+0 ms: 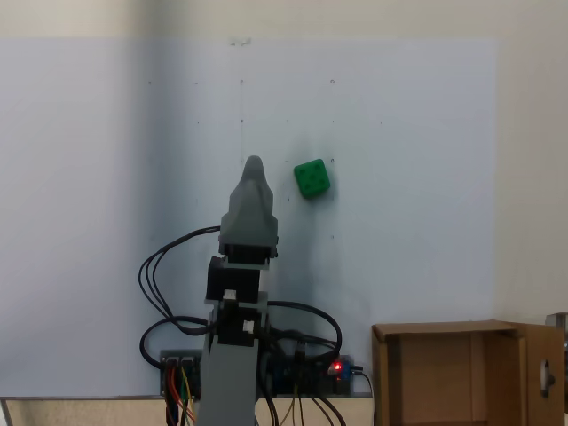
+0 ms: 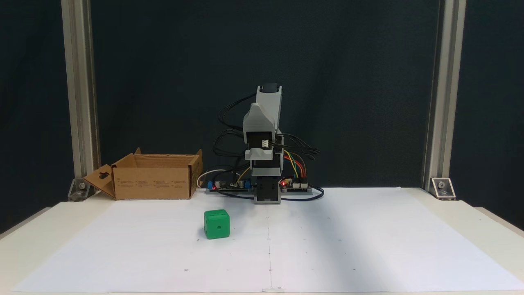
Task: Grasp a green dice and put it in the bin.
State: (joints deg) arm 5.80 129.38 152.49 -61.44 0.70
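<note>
Nothing of the task is judged done: the green dice (image 2: 216, 224) is seen ungrasped on the table (image 2: 368, 246), near and left of the folded arm, well apart from the bin (image 2: 153, 179), while the tool's opening cannot be told.

My fingers (image 1: 254, 167) lie one behind the other, so their gap is hidden. Below them, the brown cardboard bin (image 1: 461, 373) is cut off by the frame's bottom edge.
</note>
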